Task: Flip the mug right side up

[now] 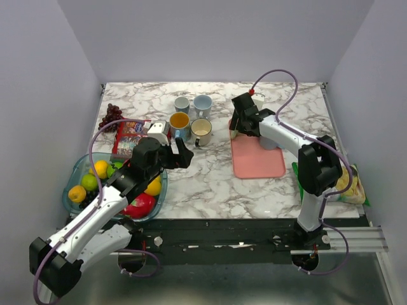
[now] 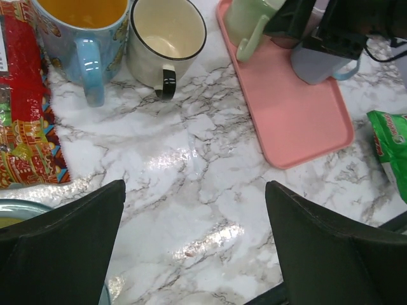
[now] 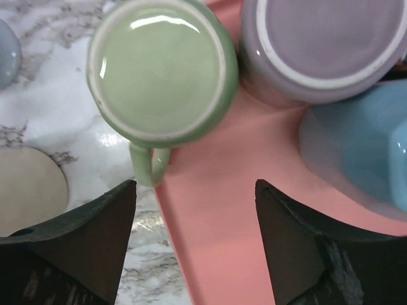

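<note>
Right gripper (image 3: pixel 194 187) hovers over upturned pale-green ceramic mug (image 3: pixel 162 70)
Jaws wide apart, gripping nothing; mug sits base-up at edge of flat pink rectangular tray (image 3: pixel 216 254); left gripper (image 2: pixel 194 190) gapes empty

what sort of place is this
Probably a lab test cell, not a real kitchen: plain walls box in a marble-look table, with mugs and a fruit bowl set out as props.

Bright, even light; glare on marble table (image 2: pixel 210 190)
</note>
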Robot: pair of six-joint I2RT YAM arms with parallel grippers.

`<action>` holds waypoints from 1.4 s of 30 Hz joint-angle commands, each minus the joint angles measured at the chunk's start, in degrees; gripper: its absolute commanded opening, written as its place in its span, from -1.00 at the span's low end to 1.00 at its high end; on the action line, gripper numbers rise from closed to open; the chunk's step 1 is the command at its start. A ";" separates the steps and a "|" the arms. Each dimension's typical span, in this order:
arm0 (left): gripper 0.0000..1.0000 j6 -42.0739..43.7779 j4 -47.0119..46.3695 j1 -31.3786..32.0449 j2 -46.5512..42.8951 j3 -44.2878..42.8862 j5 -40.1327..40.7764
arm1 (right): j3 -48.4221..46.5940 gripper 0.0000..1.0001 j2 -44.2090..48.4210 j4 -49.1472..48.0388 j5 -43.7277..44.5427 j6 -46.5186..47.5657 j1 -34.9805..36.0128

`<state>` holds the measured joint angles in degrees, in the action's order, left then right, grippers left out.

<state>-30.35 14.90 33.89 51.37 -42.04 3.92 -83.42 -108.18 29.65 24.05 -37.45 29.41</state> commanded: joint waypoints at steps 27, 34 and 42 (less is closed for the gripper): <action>0.98 -3.23 3.56 0.48 -13.49 2.14 0.12 | -9.13 -0.19 -10.21 3.75 9.16 -4.74 1.79; 0.98 -2.70 3.91 0.48 -14.28 1.96 1.00 | -8.34 -0.67 -9.94 3.66 10.66 -0.87 2.06; 0.98 -3.31 3.21 0.48 -13.76 2.40 -0.67 | -6.15 -0.99 -9.16 2.26 9.08 3.43 2.06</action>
<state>-33.08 18.96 34.00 37.93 -40.62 3.40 -91.74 -117.78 32.08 31.24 -36.84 31.29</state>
